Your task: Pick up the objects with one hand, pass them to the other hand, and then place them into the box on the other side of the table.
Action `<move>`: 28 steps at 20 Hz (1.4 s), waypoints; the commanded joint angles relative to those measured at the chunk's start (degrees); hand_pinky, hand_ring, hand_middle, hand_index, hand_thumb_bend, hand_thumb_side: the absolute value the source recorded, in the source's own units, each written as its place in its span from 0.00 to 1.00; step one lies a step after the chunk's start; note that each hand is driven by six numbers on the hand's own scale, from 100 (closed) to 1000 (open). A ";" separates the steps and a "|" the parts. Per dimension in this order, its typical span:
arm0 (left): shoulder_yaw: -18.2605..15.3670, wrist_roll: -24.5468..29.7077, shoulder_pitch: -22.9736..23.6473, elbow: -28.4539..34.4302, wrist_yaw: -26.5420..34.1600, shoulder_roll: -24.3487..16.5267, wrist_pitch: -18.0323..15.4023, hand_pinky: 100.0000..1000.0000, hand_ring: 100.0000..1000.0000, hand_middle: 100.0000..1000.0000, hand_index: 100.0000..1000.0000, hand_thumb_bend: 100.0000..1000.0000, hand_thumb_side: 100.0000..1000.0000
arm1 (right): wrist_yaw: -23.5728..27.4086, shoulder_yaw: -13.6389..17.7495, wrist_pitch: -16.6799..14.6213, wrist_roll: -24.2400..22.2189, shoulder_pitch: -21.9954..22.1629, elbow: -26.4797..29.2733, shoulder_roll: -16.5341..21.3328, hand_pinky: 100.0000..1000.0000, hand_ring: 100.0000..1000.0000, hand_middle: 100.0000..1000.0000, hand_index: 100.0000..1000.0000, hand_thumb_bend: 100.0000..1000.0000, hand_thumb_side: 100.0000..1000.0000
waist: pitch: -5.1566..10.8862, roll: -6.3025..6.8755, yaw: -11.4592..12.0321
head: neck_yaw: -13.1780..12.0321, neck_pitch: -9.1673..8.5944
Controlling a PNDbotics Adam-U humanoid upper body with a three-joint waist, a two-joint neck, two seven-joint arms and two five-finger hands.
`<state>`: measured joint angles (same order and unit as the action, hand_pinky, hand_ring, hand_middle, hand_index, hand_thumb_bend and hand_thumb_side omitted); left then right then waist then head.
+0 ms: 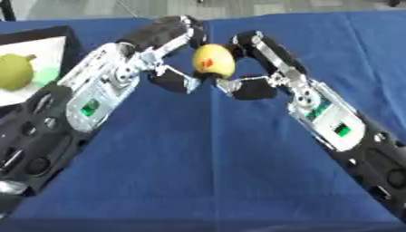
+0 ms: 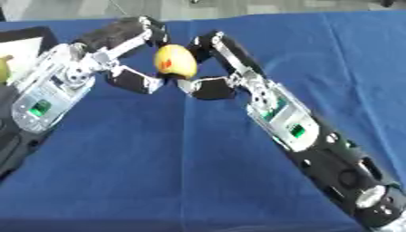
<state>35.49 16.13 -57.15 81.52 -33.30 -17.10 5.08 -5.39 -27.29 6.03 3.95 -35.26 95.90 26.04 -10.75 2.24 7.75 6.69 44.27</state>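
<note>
The left hand point(image 1: 162, 43) and the right hand point(image 1: 258, 61) meet over the middle of the tabletop point(image 1: 206, 172), and between them sits a yellow fruit point(image 1: 212, 61) with a small red mark on its near face (possibly a sticker; it is too small to make out). The left hand's fingers curl over the fruit's upper left side, and its thumb reaches in from below to touch the underside. The right hand mirrors this: its fingers bend round the fruit's upper right side, and its thumb comes in beneath, close beside the left thumb. Both hands are therefore closed around the same fruit, which is held up off the cloth rather than lying on it. Which of the two carries the weight cannot be told.

From the hands, the two forearms run back toward the lower corners, silver and black, each with a small green light on its casing.

The tabletop is covered in blue cloth, with a crease running down its middle beneath the hands.

At the left edge stands a box point(image 1: 70, 38) with dark walls and a pale floor. A green, pear-like fruit point(image 1: 14, 71) lies inside it, well apart from the hands.
</note>
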 commanded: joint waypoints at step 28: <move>-0.98 6.95 -1.07 6.09 -0.92 -2.60 -0.53 0.74 0.75 0.72 0.73 0.45 0.18 | -1.25 -0.06 1.28 0.59 -0.11 0.52 1.53 0.65 0.60 0.40 0.46 0.32 0.00 | 1.37 -0.12 0.53 | 0.10 -0.15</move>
<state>35.45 23.32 -57.39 86.85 -34.12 -18.62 4.40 -6.36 -27.63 7.33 4.55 -34.72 95.70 26.53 -10.75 2.23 8.25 6.85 44.27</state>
